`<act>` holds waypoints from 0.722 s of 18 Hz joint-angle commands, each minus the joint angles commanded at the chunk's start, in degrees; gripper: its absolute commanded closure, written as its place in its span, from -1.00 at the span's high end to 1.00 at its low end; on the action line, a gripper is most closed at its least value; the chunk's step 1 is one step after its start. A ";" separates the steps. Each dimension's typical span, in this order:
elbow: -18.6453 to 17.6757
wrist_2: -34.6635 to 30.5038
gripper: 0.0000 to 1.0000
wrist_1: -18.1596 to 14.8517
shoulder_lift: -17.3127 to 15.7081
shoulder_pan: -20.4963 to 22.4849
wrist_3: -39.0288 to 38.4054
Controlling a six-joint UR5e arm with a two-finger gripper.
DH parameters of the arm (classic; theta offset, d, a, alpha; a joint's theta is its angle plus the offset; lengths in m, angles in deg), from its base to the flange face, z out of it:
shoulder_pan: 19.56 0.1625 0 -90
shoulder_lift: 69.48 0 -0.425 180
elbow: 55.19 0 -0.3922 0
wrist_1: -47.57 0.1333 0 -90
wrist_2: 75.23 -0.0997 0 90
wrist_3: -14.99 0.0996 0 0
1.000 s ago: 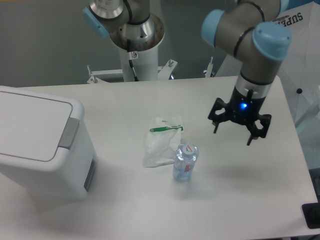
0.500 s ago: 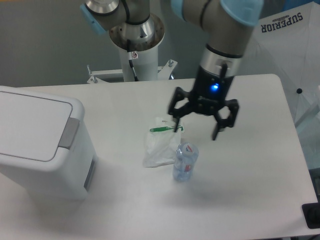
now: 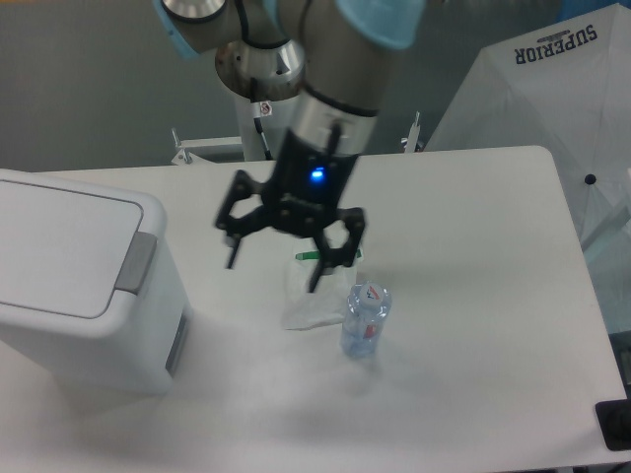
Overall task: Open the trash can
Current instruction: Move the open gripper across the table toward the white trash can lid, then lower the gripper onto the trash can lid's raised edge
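Leftward we have swung since a second ago, our gripper (image 3: 277, 264) now hanging over the bag (image 3: 312, 296), jaws released and empty. At the desk's (image 3: 473, 325) left edge sits the boxy white plastic bin (image 3: 84, 286), flat lid down, grey latch tab (image 3: 135, 262) untouched. Beside the bag stands a clear bottle (image 3: 364, 319).
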 joint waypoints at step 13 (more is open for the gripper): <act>-5.28 -0.18 1.00 0.35 -2.55 -4.66 0.88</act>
